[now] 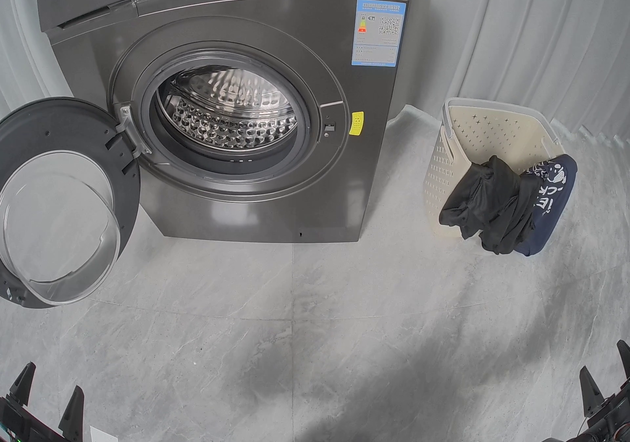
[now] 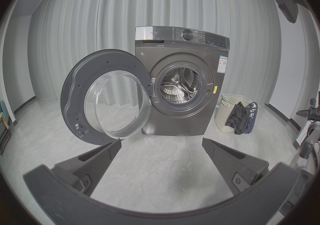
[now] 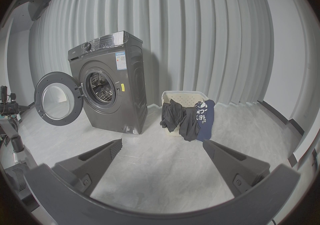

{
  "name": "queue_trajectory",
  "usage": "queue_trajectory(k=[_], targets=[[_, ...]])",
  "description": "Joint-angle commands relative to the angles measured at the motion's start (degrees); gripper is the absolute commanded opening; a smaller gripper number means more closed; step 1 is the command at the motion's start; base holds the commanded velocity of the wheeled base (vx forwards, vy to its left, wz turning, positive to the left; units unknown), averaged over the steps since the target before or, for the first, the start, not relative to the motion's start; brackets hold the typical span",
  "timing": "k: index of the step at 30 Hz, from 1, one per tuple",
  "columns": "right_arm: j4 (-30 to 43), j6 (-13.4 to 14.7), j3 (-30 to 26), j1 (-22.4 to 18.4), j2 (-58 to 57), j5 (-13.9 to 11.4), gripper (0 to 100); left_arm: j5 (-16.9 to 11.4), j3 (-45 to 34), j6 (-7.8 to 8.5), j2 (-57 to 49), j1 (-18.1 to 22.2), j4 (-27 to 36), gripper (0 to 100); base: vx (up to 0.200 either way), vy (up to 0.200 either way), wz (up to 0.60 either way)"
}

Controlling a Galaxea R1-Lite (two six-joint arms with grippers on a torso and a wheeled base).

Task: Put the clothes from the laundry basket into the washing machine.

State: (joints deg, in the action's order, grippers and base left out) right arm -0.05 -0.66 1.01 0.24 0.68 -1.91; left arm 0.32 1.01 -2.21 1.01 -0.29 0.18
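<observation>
The left gripper (image 1: 50,391) and right gripper (image 1: 604,368) sit low and near, jaws spread and empty. The clothes (image 1: 492,200) drape over the laundry basket (image 1: 499,106) on its near rim, right of the open washing machine (image 1: 249,20). Best to pinch a thick bunched fold, then lift clear of the rim.

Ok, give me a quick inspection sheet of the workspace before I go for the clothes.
Surface: grey tiled floor.
Job's things: washer with its door swung wide open on the robot's left; no clothes seen in the drum. The basket stands on the floor to the washer's right, with a black garment and a navy garment draped over its front rim.
Clutter: nothing seen.
Grippers: left gripper and right gripper are both open, hold nothing, and sit well short of the washer and basket.
Cables: nothing seen.
Surroundings: white curtain behind the washer and basket.
</observation>
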Motion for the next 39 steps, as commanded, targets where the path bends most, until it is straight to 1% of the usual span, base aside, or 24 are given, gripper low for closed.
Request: queue_trajectory(k=[1,6,10,16,19,20,28,39], targets=[[-0.04,-0.04,-1.01,0.02,-0.68,-0.02,100,0.03,-0.84,-0.08,-0.57,0.03,0.08,100,0.0,0.0,0.0],[-0.04,-0.04,-1.01,0.02,-0.68,-0.02,100,0.03,-0.84,0.1,-0.57,0.03,-0.01,100,0.0,0.0,0.0],[-0.04,0.04,-1.01,0.02,-0.68,-0.02,100,0.03,-0.84,0.19,-0.57,0.03,-0.01,100,0.0,-0.2,0.0],[-0.04,0.04,-1.01,0.02,-0.68,-0.02,100,0.03,-0.84,-0.17,-0.57,0.03,-0.01,100,0.0,-0.2,0.0],[-0.04,0.04,-1.01,0.02,-0.68,-0.02,100,0.03,-0.84,0.1,-0.57,-0.06,-0.01,100,0.0,-0.2,0.0],[-0.04,0.04,-1.01,0.02,-0.68,-0.02,100,0.03,-0.84,-0.17,-0.57,0.03,0.08,100,0.0,0.0,0.0],[-0.04,0.04,-1.01,0.02,-0.68,-0.02,100,0.03,-0.84,-0.08,-0.57,0.03,-0.01,100,0.0,0.0,0.0],[-0.04,-0.04,-1.01,0.02,-0.68,-0.02,100,0.03,-0.84,-0.08,-0.57,0.03,-0.01,100,0.0,-0.2,0.0]])
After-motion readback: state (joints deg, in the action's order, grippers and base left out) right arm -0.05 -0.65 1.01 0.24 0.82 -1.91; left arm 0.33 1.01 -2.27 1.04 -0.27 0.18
